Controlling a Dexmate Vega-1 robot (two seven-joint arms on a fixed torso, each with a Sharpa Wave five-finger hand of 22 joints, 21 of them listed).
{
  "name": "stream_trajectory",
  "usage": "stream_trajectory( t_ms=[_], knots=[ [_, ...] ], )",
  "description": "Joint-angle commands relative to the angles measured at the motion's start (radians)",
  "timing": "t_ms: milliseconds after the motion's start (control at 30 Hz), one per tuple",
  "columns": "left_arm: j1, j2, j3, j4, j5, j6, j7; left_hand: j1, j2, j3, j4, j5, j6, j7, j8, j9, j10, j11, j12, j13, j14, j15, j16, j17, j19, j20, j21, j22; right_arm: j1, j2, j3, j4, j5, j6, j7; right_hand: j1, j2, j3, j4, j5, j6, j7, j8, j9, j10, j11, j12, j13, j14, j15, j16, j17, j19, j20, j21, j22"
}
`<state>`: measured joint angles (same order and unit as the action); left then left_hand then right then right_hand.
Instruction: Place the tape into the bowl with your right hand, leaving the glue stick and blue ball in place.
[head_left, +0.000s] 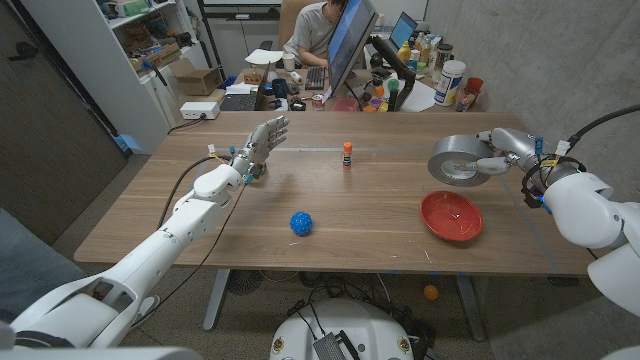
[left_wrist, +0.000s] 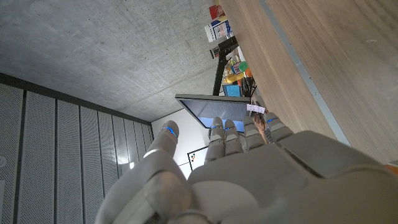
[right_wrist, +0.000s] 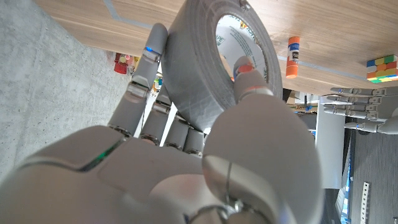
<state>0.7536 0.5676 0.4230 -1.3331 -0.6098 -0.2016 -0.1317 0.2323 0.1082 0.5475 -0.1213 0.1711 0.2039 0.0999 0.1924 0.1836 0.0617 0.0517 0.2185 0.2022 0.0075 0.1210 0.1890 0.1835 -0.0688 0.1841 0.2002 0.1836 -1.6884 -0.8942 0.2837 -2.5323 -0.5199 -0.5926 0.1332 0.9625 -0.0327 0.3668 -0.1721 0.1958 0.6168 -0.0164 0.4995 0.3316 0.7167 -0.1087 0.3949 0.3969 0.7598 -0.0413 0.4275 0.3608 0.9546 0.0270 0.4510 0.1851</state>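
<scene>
The wooden table (head_left: 350, 200) stands before a cluttered desk where a person (head_left: 318, 30) sits at a monitor. My right hand (head_left: 505, 152) grips the grey tape (head_left: 458, 160) in the air, just behind the red bowl (head_left: 451, 216). Left of the bowl lie the blue ball (head_left: 301, 222) and, farther back, the glue stick (head_left: 347, 154). My left hand (head_left: 258, 147) holds nothing, fingers spread

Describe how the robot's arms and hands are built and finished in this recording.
Both arms are glossy white rounded shells with dark joint seams. The left hand and right hand are light grey and segmented, with small blue lights on the fingers; one fingertip shows an orange-red pad. A green light shows on the right hand's palm. Black cables run along the left forearm and loop at the right wrist.
</scene>
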Motion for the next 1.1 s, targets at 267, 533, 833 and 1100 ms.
stream_trajectory(
  t_ms=[267,533,833,1100],
  knots=[
    [0.005,0.004,0.0,-0.012,0.002,0.005,0.006,0.004,0.0,0.004,-0.001,0.007,0.004,0.001,-0.001,0.003,-0.001,0.007,0.0,0.002,-0.008,0.004,0.003,0.004,-0.008,0.006,0.005,0.004,-0.052,0.084,0.003,-0.051,-0.038,-0.009,0.052,0.074,0.087,0.025,0.019,-0.004,0.178,-0.167,0.009,0.002,0.011,0.001,0.0,0.002,0.041,-0.036,-0.002,0.006,-0.005,0.001,0.002,0.0],
    [0.005,0.003,0.003,-0.015,0.004,0.004,0.004,0.004,-0.001,0.004,-0.001,0.007,0.003,0.001,-0.001,0.003,0.0,0.008,0.0,0.002,-0.008,0.005,0.002,0.004,-0.007,0.005,0.005,0.004,-0.058,0.101,-0.018,-0.053,-0.026,-0.013,0.05,0.075,0.087,0.026,0.019,-0.005,0.178,-0.168,0.01,0.002,0.014,-0.001,0.0,0.004,0.047,-0.038,-0.002,0.008,-0.005,0.001,0.003,0.0],
    [0.015,0.01,-0.003,-0.034,0.006,0.006,0.019,0.004,0.0,0.004,-0.001,0.007,0.004,0.003,-0.001,0.003,-0.001,0.008,0.0,0.002,-0.008,0.004,0.003,0.004,-0.009,0.003,0.005,0.004,-0.071,0.104,-0.033,-0.047,-0.003,-0.021,0.046,0.077,0.088,0.027,0.018,-0.005,0.18,-0.166,0.012,0.002,0.018,0.0,-0.001,0.005,0.048,-0.038,-0.004,0.01,-0.005,0.0,0.004,0.0],
    [0.019,0.012,-0.004,-0.047,0.009,0.0,0.02,0.004,0.0,0.004,-0.001,0.007,0.004,0.002,-0.001,0.003,-0.001,0.008,0.0,0.002,-0.008,0.004,0.003,0.004,-0.01,0.004,0.004,0.004,-0.075,0.091,-0.046,-0.036,0.009,-0.029,0.039,0.078,0.089,0.026,0.019,-0.006,0.179,-0.166,0.012,0.002,0.018,0.0,-0.002,0.006,0.049,-0.039,-0.002,0.015,-0.005,-0.001,0.004,0.0]
  ],
)
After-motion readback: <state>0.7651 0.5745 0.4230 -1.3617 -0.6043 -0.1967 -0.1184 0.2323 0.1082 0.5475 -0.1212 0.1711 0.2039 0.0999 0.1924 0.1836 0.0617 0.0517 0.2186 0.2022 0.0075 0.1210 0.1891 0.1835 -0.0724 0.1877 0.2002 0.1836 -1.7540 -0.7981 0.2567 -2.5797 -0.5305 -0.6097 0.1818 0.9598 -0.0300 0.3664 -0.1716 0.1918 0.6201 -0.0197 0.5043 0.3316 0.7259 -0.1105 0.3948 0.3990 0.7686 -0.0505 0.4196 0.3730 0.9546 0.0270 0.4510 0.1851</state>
